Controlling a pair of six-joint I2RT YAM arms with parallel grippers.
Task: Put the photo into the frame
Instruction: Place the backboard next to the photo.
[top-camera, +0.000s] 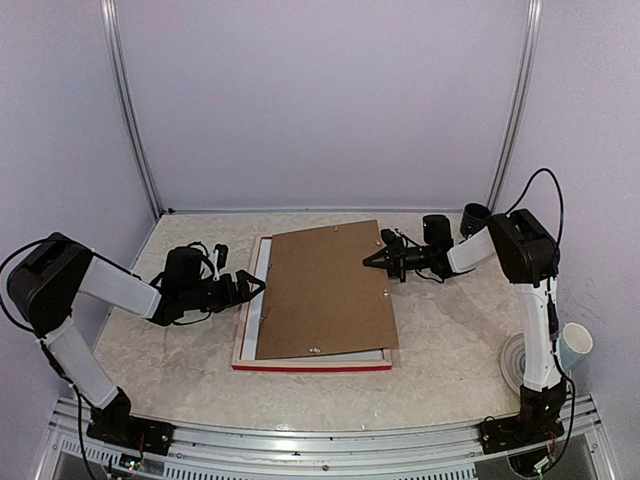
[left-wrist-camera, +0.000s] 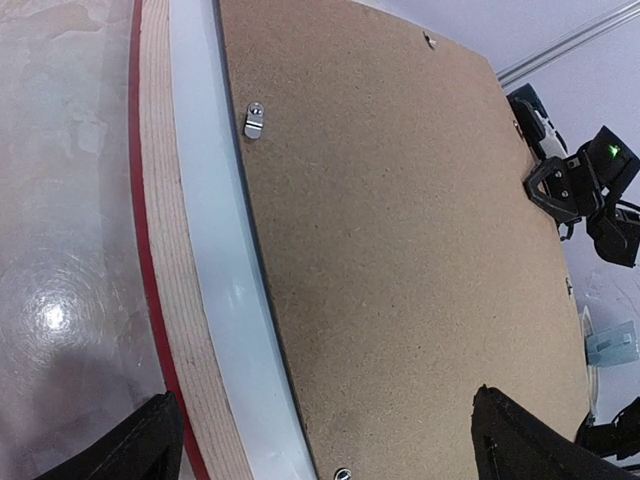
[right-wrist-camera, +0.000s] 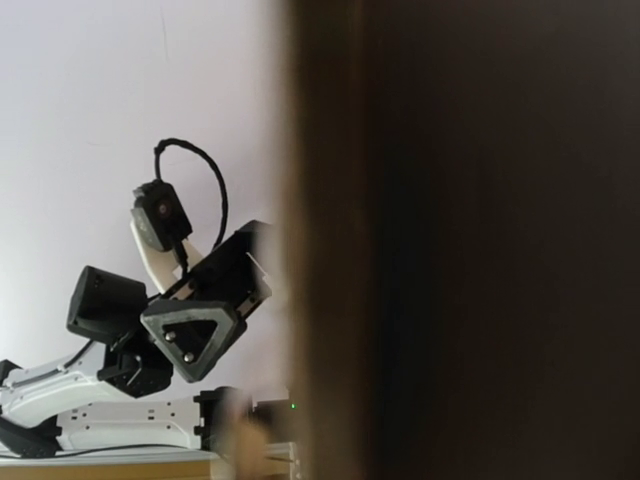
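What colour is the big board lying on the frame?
The backing board is speckled brown, clearest in the left wrist view.

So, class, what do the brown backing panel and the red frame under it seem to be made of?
The backing panel looks like hardboard: matte brown, finely speckled fibre surface, no grain. The frame seems wood, perhaps plywood: its pale side shows thin stacked lines, and its outer edge is painted red.
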